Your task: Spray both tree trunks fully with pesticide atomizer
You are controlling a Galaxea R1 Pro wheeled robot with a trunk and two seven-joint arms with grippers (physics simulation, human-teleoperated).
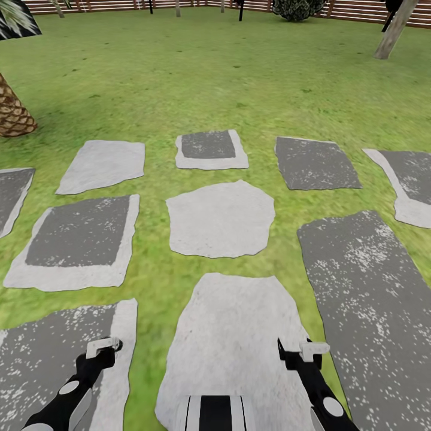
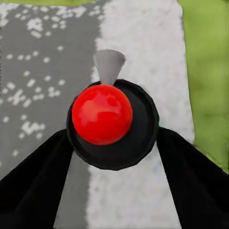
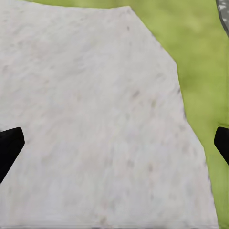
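A lawn (image 1: 239, 78) with ten grey stepping stones (image 1: 220, 218), a slatted fence (image 1: 353, 12) at 12 o'clock, a palm trunk (image 1: 13, 114) at 10, a leaning grey trunk (image 1: 395, 30) at 1. Left hand (image 2: 114, 143) grasps the atomizer (image 2: 102, 114), red tip up. Right hand (image 3: 114, 143) is released over a pale stone.

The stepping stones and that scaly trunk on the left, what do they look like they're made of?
The stepping stones look like flat rough stone or concrete, matte: pale grey, irregular edges, some with darker speckled patches. The scaly trunk looks like palm bark, brown with a criss-cross scale pattern. Both are simulator renders, so that is only their look.
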